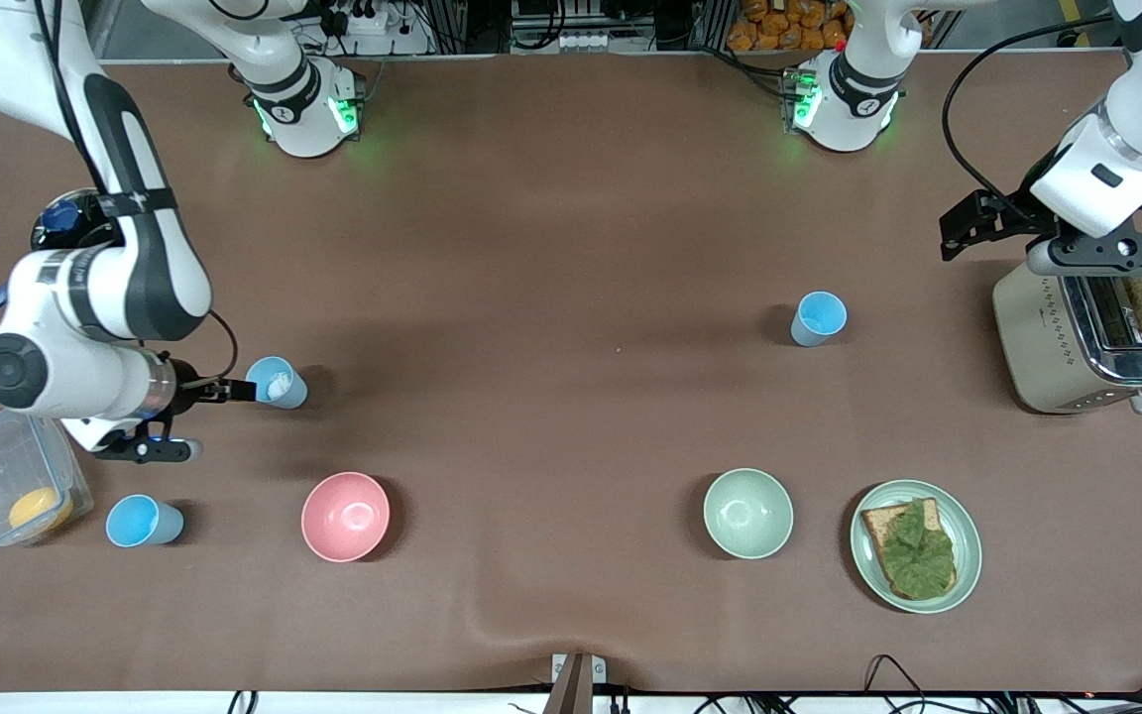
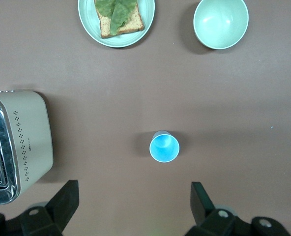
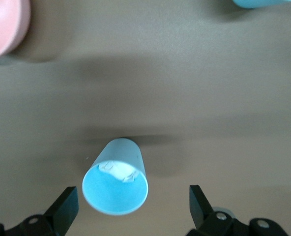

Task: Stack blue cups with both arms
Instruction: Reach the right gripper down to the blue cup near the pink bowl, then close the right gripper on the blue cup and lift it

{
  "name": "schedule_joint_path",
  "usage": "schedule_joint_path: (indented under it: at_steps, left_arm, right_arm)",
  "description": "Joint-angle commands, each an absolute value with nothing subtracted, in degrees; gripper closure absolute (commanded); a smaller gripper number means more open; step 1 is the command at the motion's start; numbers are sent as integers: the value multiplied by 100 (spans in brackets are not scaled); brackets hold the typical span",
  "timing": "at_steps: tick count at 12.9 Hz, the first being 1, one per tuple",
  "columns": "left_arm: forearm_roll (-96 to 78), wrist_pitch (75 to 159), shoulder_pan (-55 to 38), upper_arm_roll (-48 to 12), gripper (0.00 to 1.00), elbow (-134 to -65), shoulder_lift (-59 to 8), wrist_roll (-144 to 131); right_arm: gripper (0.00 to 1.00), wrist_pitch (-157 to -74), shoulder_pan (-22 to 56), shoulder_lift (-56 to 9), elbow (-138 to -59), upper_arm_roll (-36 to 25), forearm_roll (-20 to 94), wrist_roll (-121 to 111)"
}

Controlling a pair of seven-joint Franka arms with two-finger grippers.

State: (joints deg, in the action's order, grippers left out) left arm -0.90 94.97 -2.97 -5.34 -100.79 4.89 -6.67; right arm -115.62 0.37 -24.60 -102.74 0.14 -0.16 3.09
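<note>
With the right gripper (image 3: 130,209) open just above a blue cup (image 3: 116,184), I descend off-centre — fingers not yet straddling the rim — while the open left gripper (image 2: 134,206) waits high above another cup (image 2: 164,147).

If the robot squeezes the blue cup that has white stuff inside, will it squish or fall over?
The blue cup looks like thin plastic, so a hard pinch would probably flex it. It is small and tapers to a narrow base, so a sideways nudge might tip it. It is likely very light. The right gripper is open beside it.
</note>
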Motion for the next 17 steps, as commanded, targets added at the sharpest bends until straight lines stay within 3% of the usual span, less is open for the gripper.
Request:
schedule_joint_path:
  at_steps: [1, 6, 8, 13, 17]
  left_arm:
    - [-105, 9554, -264, -571, 0, -10142, 527, -738]
    - [-105, 9615, -264, -571, 0, -10178, 527, -738]
    - [-105, 9615, -264, -571, 0, -10186, 527, -738]
    - [-105, 9624, -255, -571, 0, -10213, 527, -738]
    - [-105, 9633, -255, -571, 0, -10213, 536, -738]
  right_arm:
    - [0, -11996, -70, -2451, -10731, 88, -105, 203]
    - [0, -12241, -413, -2776, -10898, 105, -44, -791]
    - [38, -12305, -395, -2839, -10916, 105, -35, -791]
    - [100, -12252, -352, -2927, -10899, 141, -18, -791]
    - [100, -11815, -290, -2874, -10671, 210, -18, -782]
